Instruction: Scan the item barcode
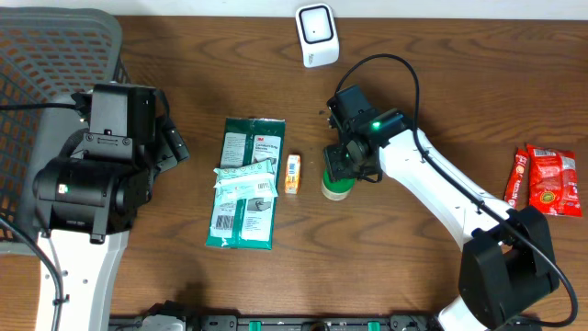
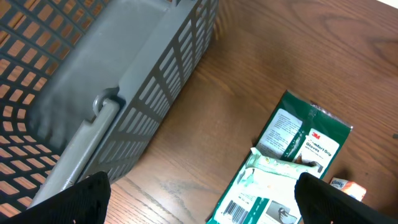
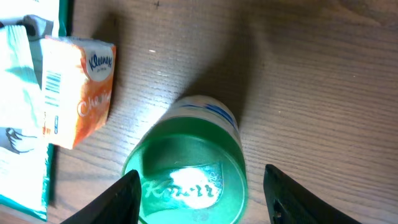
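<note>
A round canister with a green lid (image 1: 335, 187) stands upright on the wooden table, right of a small orange Kleenex pack (image 1: 292, 173). My right gripper (image 1: 344, 164) hangs over it, open. In the right wrist view the lid (image 3: 186, 174) lies between the two fingers; the left finger is at its rim and the right finger stands clear, so my right gripper (image 3: 199, 199) holds nothing. A white scanner (image 1: 317, 35) stands at the back edge. My left gripper (image 2: 202, 199) is wide open and empty above bare table, beside a green glove package (image 2: 292, 162) with a barcode.
A grey mesh basket (image 1: 46, 55) fills the back left corner, close to my left arm. A green glove package with a small pale packet on top lies left of the Kleenex pack (image 3: 81, 93). Red packets (image 1: 547, 181) lie at the right edge.
</note>
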